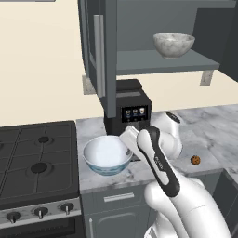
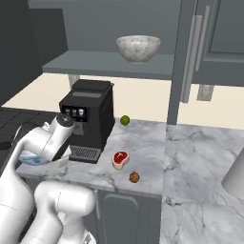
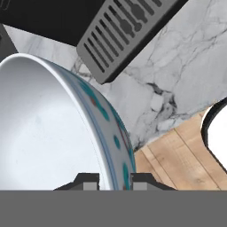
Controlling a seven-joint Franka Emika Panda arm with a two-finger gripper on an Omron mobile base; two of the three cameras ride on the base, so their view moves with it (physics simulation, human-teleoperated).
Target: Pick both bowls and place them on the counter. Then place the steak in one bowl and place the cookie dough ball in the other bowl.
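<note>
The end effector (image 3: 113, 178) straddles the rim of the wide white bowl with blue pattern (image 1: 107, 155), one fingertip inside the wall and one outside, so it is closed on that rim; a rim pinch suits a vessel too wide to be spanned across its body. In the left base view the bowl sits at the front of the marble table (image 1: 211, 125), just beside the black gas stove top (image 1: 37, 158) and in front of the black coffee machine (image 1: 128, 111), whose slotted drip tray (image 3: 124, 31) lies close behind the bowl in the hand view. Whether the bowl base already touches the table cannot be told from these pictures. This position judged as a set-down keeps the bowl clear of the stove and near the food. The steak (image 2: 120, 158) and the cookie dough ball (image 2: 134, 177) lie near each other on the table to the right of the coffee machine, with a lime (image 2: 125, 120) farther back. The grey marbled bowl (image 1: 173, 44) stands upright on the open cabinet shelf (image 1: 158, 62) above, so it is not yet brought down.
</note>
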